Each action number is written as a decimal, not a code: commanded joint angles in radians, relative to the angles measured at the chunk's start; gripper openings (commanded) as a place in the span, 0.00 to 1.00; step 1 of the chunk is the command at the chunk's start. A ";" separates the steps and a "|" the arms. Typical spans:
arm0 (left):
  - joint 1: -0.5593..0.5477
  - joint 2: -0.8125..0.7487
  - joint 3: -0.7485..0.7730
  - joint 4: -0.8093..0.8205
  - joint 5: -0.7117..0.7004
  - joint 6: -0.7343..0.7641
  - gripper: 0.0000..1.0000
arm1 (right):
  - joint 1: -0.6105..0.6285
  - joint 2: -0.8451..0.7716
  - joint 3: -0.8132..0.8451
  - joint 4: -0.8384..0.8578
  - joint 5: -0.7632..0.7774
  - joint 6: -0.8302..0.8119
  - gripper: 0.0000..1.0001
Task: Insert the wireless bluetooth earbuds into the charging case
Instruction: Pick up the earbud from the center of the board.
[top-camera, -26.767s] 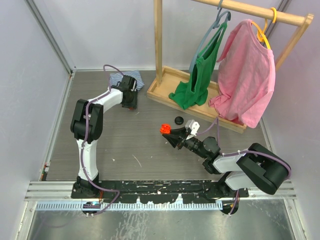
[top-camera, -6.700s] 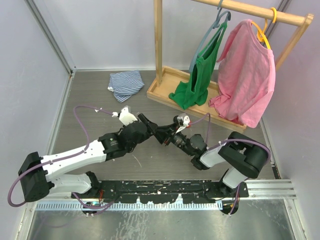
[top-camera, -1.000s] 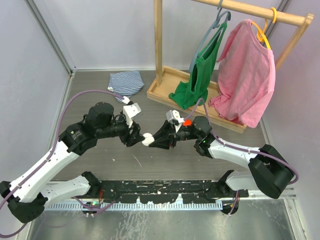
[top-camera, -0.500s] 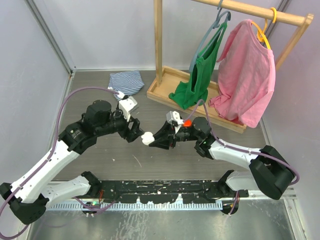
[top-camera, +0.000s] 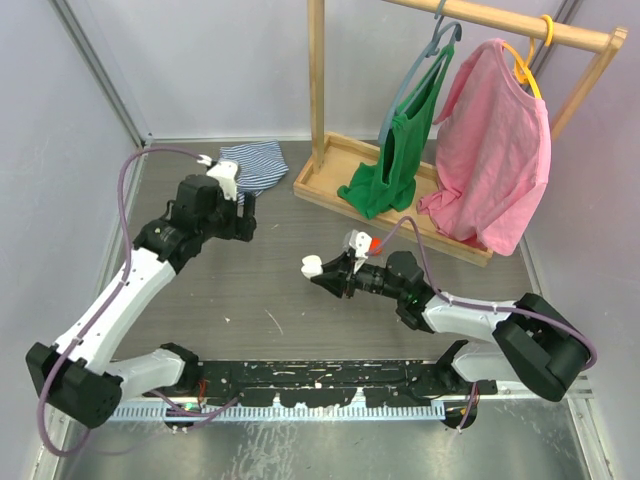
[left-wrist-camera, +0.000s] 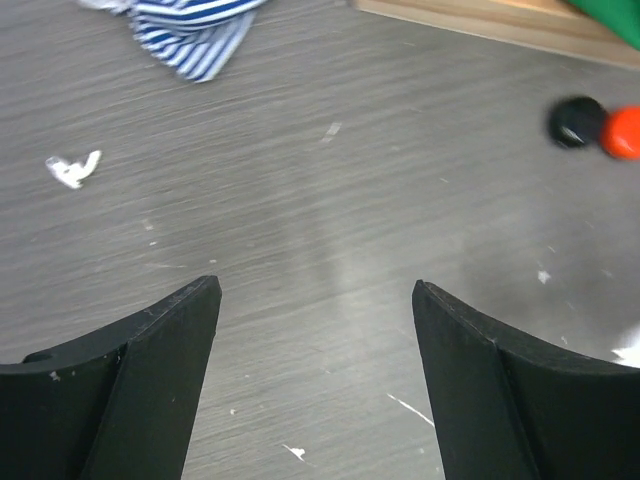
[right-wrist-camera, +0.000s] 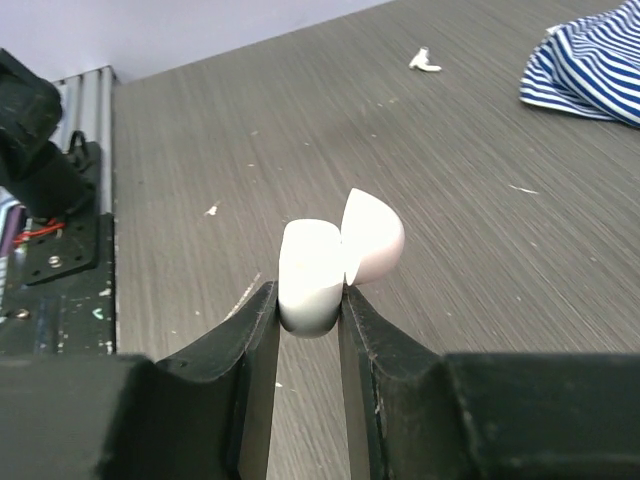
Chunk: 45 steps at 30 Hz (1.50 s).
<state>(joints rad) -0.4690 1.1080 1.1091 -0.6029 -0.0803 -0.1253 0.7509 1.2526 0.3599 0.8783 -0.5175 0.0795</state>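
Note:
The white charging case (right-wrist-camera: 310, 270) is pinched upright between the fingers of my right gripper (right-wrist-camera: 307, 292), its domed lid (right-wrist-camera: 375, 238) hinged partly open. In the top view the case (top-camera: 311, 266) sits at the tip of the right gripper (top-camera: 322, 275), low over the middle of the table. My left gripper (top-camera: 245, 222) is far off at the upper left, near the striped cloth. Its wrist view shows the left gripper (left-wrist-camera: 315, 290) open with only bare table between the fingers. A white earbud shows on the table by the striped cloth; the inside of the case is hidden.
A round black puck (left-wrist-camera: 575, 120) and an orange one (left-wrist-camera: 622, 132) lie together on the table; the orange puck (top-camera: 375, 243) is just behind the right wrist. A striped cloth (top-camera: 252, 163) lies at the back left, a white earbud (left-wrist-camera: 72, 168) beside it. A wooden clothes rack (top-camera: 330, 170) stands behind.
The left gripper came off the white case, spread its jaws and drew back to the upper left. The right gripper kept the case and shifted only a little.

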 joint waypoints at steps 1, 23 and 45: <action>0.123 0.053 0.052 0.064 -0.072 -0.113 0.79 | 0.005 -0.005 -0.042 0.159 0.129 -0.036 0.01; 0.584 0.645 0.290 0.046 -0.101 -0.411 0.71 | 0.044 -0.025 -0.117 0.237 0.371 -0.121 0.01; 0.581 0.980 0.572 -0.120 -0.138 -0.394 0.44 | 0.085 0.011 -0.114 0.243 0.428 -0.188 0.01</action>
<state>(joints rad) 0.1131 2.0705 1.6257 -0.6960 -0.2279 -0.5159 0.8280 1.2613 0.2333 1.0546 -0.1097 -0.0837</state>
